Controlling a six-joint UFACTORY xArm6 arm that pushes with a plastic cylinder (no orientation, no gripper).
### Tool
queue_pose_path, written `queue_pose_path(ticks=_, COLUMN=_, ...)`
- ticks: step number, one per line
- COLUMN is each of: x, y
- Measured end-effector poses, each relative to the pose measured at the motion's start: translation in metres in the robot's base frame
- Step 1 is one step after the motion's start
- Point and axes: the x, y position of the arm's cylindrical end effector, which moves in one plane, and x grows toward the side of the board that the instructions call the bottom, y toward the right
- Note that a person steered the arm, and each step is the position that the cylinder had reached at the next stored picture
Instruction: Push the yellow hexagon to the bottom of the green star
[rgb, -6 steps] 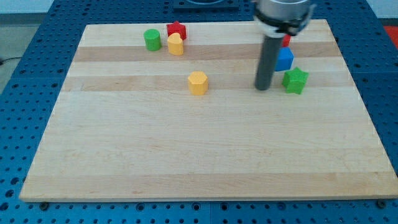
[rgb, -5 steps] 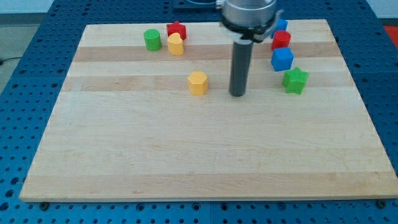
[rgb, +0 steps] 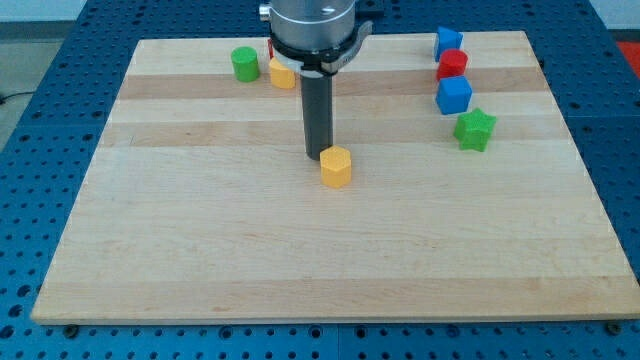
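Observation:
The yellow hexagon (rgb: 336, 166) lies near the middle of the wooden board. My tip (rgb: 318, 154) stands just above and to the left of it, touching or almost touching its upper-left side. The green star (rgb: 475, 129) sits at the view's right, well to the right of the hexagon and slightly higher up.
Above the green star stand a blue cube (rgb: 454, 95), a red block (rgb: 452, 64) and another blue block (rgb: 448, 42) in a column. At the top left are a green cylinder (rgb: 244, 64) and a yellow block (rgb: 282, 73), with a red block mostly hidden behind the arm.
My tip swept from beside the green star leftward across the board to the hexagon. The yellow hexagon has moved down and a little to the right.

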Motion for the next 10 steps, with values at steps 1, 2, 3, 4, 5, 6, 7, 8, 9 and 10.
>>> queue_pose_path(ticks=1, x=0.021, y=-0.023)
queue_pose_path(ticks=2, x=0.038, y=-0.006)
queue_pose_path(ticks=3, x=0.038, y=0.034)
queue_pose_path(ticks=4, x=0.037, y=0.025)
queue_pose_path(ticks=5, x=0.026, y=-0.008)
queue_pose_path(ticks=6, x=0.023, y=0.009)
queue_pose_path(ticks=7, x=0.014, y=0.043)
queue_pose_path(ticks=8, x=-0.002, y=0.043)
queue_pose_path(ticks=9, x=-0.001, y=0.071)
queue_pose_path(ticks=10, x=0.002, y=0.085)
